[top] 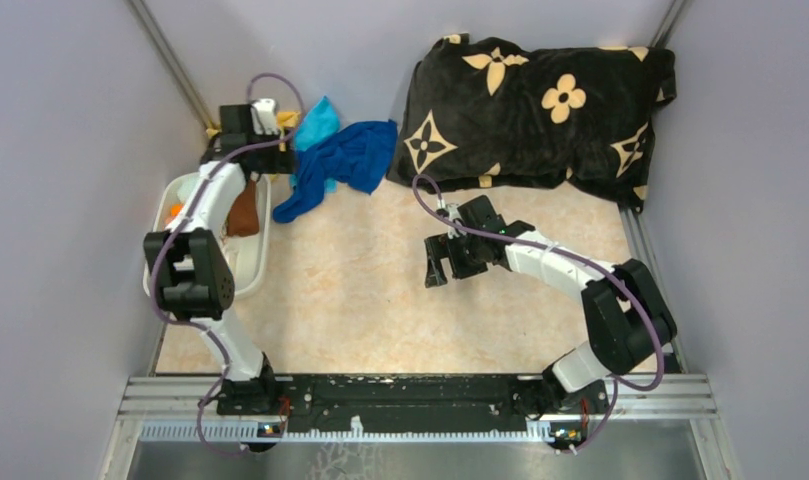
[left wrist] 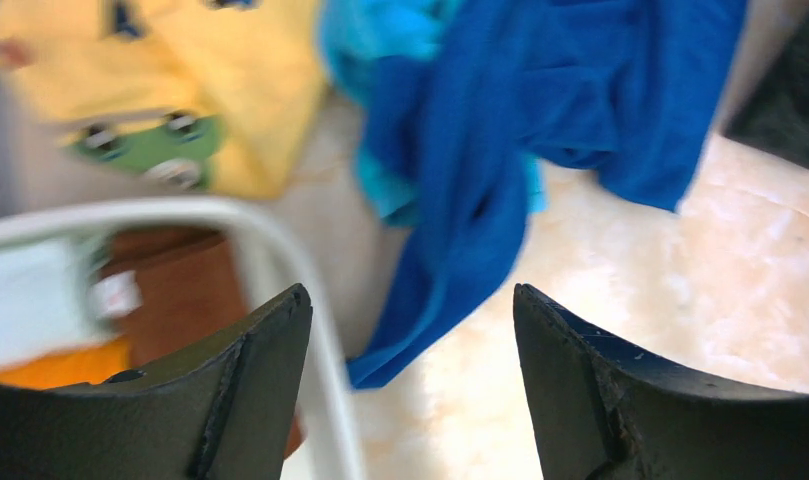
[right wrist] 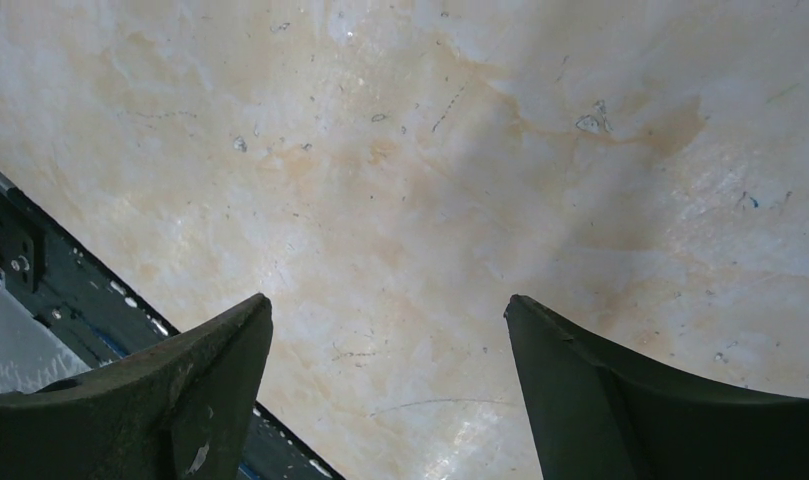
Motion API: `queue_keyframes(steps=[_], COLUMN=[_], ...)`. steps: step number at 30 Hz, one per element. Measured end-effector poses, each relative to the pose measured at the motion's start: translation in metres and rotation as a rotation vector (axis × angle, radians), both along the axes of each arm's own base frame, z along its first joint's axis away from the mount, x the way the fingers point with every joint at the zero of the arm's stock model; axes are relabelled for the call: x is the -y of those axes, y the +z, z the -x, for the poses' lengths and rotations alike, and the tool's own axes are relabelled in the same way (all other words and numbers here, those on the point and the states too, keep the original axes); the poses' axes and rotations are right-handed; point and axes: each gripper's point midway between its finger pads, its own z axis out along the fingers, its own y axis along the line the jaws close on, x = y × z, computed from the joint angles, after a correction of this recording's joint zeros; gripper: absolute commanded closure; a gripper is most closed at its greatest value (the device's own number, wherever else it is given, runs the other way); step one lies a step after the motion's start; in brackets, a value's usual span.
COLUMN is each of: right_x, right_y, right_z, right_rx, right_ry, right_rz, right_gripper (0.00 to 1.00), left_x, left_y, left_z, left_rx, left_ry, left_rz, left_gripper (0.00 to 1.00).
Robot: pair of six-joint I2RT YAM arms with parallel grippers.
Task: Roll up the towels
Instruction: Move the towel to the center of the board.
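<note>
Beige, marbled laminate covers the worktop [top: 360,300], and my right wrist view shows it scuffed with fine scratches and small pen marks. Plain lavender walls [top: 60,150] close it in on three sides, and an aluminium rail [top: 420,395] runs along the near edge. A black blanket [top: 540,110] printed with tan flower and star motifs lies in the far right corner. The blue towel [top: 345,160] lies crumpled at the far left, over a cyan towel [top: 315,122], with a yellow one [left wrist: 240,80] beside them. The white basket [left wrist: 280,250] at the left holds brown, orange and white cloths; a small tag [left wrist: 115,295] there is too blurred to read. My left hand [left wrist: 410,295] is released, empty, above the basket rim near the blue towel. My right hand [right wrist: 388,300] is also released, over bare worktop.
</note>
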Motion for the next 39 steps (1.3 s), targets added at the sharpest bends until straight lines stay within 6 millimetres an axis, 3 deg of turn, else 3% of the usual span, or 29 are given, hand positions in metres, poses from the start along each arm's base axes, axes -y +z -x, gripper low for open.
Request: queue_keyframes(steps=[4,9,10,13,18,22,27,29,31,33,36,38,39], right_x=[0.003,0.007,0.007,0.009,0.01,0.013,0.025,0.03,0.036,0.041,0.048,0.052,0.054], right_y=[0.0,-0.004,-0.004,-0.002,0.004,0.006,0.012,0.019,0.027,0.035,0.047,0.051,0.051], right_z=[0.001,0.006,0.006,0.005,0.002,-0.001,-0.009,-0.015,-0.02,-0.026,-0.034,-0.037,-0.038], right_rx=[0.019,0.01,0.01,0.019,0.045,0.067,0.128,0.173,0.215,0.259,0.317,0.339,0.345], right_ry=[-0.015,-0.034,-0.036,-0.046,-0.057,-0.07,-0.109,-0.132,-0.156,-0.183,-0.221,-0.241,-0.25], right_rz=[-0.003,0.001,0.003,0.004,0.001,0.012,0.062,0.079,0.092,0.104,0.115,0.125,0.133], right_gripper=[0.13,0.13,0.13,0.13,0.13,0.13,0.12,0.11,0.1,0.1,0.08,0.08,0.08], left_x=[0.044,0.047,0.045,0.041,0.045,0.065,0.129,0.169,0.214,0.259,0.317,0.34,0.343], left_y=[-0.035,-0.091,-0.099,-0.116,-0.119,-0.096,-0.027,0.0,0.014,0.011,-0.019,-0.045,-0.054], left_z=[-0.027,-0.048,-0.051,-0.061,-0.061,-0.045,0.008,0.044,0.085,0.133,0.219,0.273,0.29], left_rx=[-0.044,-0.129,-0.14,-0.162,-0.177,-0.168,-0.082,-0.035,-0.013,-0.028,-0.124,-0.214,-0.25], left_ry=[-0.084,-0.074,-0.067,-0.053,-0.066,-0.125,-0.281,-0.385,-0.509,-0.643,-0.849,-0.949,-0.971], left_rz=[-0.005,-0.024,-0.029,-0.036,-0.048,-0.07,-0.065,-0.061,-0.055,-0.049,-0.04,-0.042,-0.043], left_gripper=[0.24,0.33,0.38,0.67,0.97,1.0,0.99,0.94,0.87,0.75,0.51,0.41,0.38])
